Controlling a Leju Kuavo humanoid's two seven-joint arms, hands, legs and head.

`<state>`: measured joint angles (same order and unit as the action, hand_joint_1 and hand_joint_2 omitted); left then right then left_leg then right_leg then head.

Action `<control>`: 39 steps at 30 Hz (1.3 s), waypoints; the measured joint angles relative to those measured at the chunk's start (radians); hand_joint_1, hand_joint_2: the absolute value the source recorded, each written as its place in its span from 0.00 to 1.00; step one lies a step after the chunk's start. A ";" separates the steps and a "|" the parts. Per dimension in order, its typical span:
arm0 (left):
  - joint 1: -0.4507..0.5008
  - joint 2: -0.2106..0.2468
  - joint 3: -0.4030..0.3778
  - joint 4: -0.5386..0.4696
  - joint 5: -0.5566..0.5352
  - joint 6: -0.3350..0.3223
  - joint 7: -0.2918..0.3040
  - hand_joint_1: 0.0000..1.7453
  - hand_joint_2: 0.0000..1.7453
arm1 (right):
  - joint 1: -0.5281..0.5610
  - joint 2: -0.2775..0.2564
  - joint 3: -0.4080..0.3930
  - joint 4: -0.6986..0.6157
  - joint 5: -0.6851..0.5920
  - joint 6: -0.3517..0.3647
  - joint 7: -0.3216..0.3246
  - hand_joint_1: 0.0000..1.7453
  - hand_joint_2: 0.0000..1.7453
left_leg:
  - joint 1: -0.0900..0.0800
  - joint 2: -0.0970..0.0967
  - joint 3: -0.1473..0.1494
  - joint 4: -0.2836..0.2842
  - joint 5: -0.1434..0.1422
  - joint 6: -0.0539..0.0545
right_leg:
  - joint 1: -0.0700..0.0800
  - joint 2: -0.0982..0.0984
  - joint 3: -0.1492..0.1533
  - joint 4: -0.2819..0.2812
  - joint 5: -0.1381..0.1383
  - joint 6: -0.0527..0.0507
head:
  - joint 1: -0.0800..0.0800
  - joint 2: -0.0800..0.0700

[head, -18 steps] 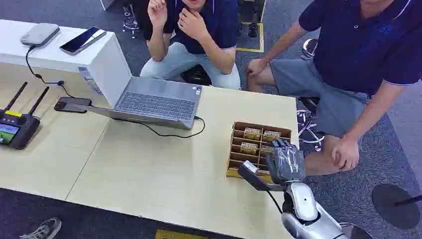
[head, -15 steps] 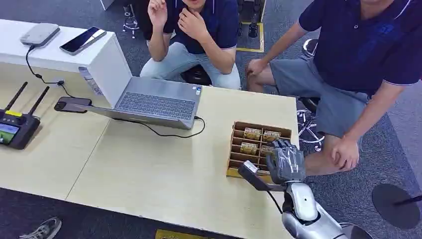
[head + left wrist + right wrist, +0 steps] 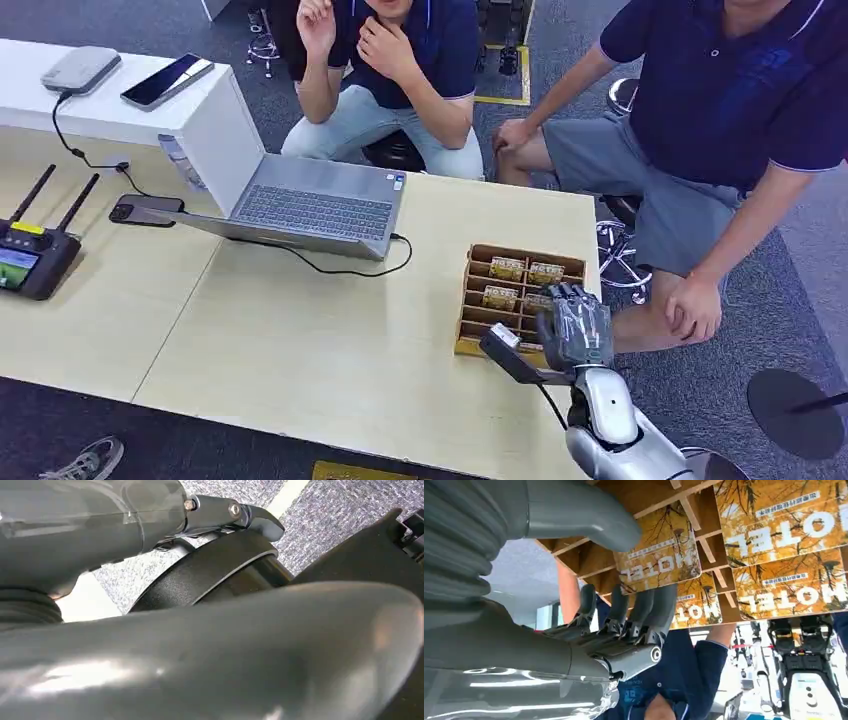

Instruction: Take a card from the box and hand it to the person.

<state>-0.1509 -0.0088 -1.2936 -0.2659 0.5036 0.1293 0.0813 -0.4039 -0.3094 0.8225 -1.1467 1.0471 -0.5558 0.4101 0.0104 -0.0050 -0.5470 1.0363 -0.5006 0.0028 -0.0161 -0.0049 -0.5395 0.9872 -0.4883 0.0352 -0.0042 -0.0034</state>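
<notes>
Lower right of the head frame, the right hand (image 3: pixel 573 327) sits over the near right corner of the wooden box (image 3: pixel 478 300) on the table (image 3: pixel 300 330). In the wrist shot, thumb and fingers (image 3: pixel 644 612) bracket a yellow hotel card (image 3: pixel 659 565) in its slot; can't tell if it's actually gripped. A person (image 3: pixel 720 120) sits upper right.

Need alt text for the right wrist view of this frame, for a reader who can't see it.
The robot's right hand reaches into a wooden slotted box, thumb and fingers on either side of a yellow card printed HOTEL. More HOTEL cards stand in neighbouring slots; a person in a dark blue shirt is behind.
</notes>
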 joint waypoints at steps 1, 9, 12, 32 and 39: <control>0.000 0.000 0.000 0.000 0.000 0.000 0.000 0.00 0.00 | 0.000 0.000 0.000 0.002 0.000 0.000 0.000 0.72 1.00 | 0.000 0.000 0.000 0.000 0.000 0.000 | 0.000 0.000 0.000 0.000 0.000 0.000 | 0.000 0.000; 0.000 0.000 0.000 0.000 0.000 0.000 0.000 0.00 1.00 | -0.006 0.003 0.000 0.010 0.000 -0.001 0.000 0.85 1.00 | 0.000 0.000 0.000 0.000 0.000 0.000 | 0.000 0.000 0.000 0.000 0.000 0.000 | 0.000 0.000; 0.000 0.000 0.000 0.000 0.003 -0.003 -0.003 0.00 1.00 | -0.006 0.003 0.000 0.011 0.000 -0.002 -0.002 0.89 1.00 | 0.000 0.000 0.000 0.000 0.000 0.000 | 0.000 0.000 0.000 0.000 0.000 0.000 | 0.000 0.000; -0.008 -0.003 0.001 0.002 -0.011 0.067 -0.060 0.00 1.00 | -0.004 0.007 -0.008 0.010 -0.054 -0.055 -0.007 0.89 1.00 | 0.000 0.000 0.000 0.000 0.000 0.000 | 0.000 0.000 0.000 0.000 0.000 0.000 | 0.000 0.000; -0.014 -0.004 0.002 0.002 -0.001 0.059 -0.058 0.00 1.00 | -0.004 0.004 -0.016 -0.025 -0.057 -0.066 -0.001 0.89 1.00 | 0.000 0.000 0.000 0.000 0.000 0.000 | 0.000 0.000 0.000 0.000 0.000 0.000 | 0.000 0.000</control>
<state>-0.1646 -0.0126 -1.2921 -0.2636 0.5028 0.1881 0.0237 -0.4080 -0.3056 0.8064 -1.1715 0.9899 -0.6214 0.4093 0.0104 -0.0051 -0.5471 1.0363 -0.5006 0.0028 -0.0161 -0.0049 -0.5395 0.9873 -0.4883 0.0351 -0.0038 -0.0034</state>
